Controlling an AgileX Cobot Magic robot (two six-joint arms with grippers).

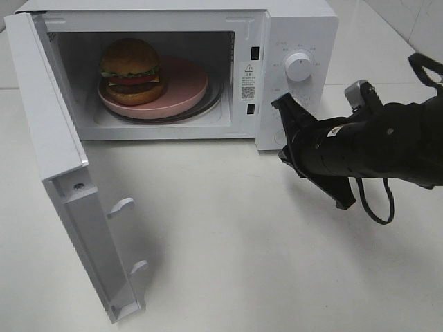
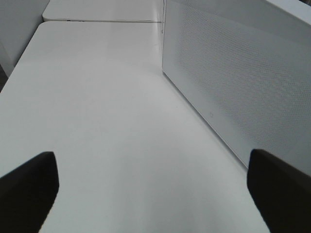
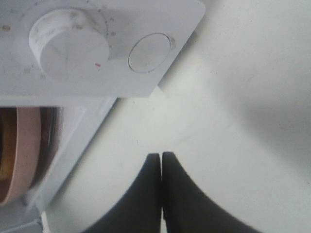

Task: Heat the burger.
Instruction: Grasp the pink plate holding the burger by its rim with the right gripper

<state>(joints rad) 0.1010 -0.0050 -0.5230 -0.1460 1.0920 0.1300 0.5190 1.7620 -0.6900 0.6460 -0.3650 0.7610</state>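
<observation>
Burger (image 1: 131,70) sits on a pink plate (image 1: 183,90) inside the white microwave (image 1: 304,28), toward the left of the cavity, bun upright over lettuce, tomato and cheese. Microwave door (image 1: 62,173) hangs wide open on the left, its lower edge near the bench (image 1: 242,242). Left fingers (image 2: 29,189) are spread far apart and grasp nothing, hovering over bare bench just beside the microwave's open door. Right fingers (image 3: 146,194) are clenched tight together with nothing between them, in front of the control panel's lower corner, near the dial (image 3: 68,46) and the round button (image 3: 149,52), touching neither.
</observation>
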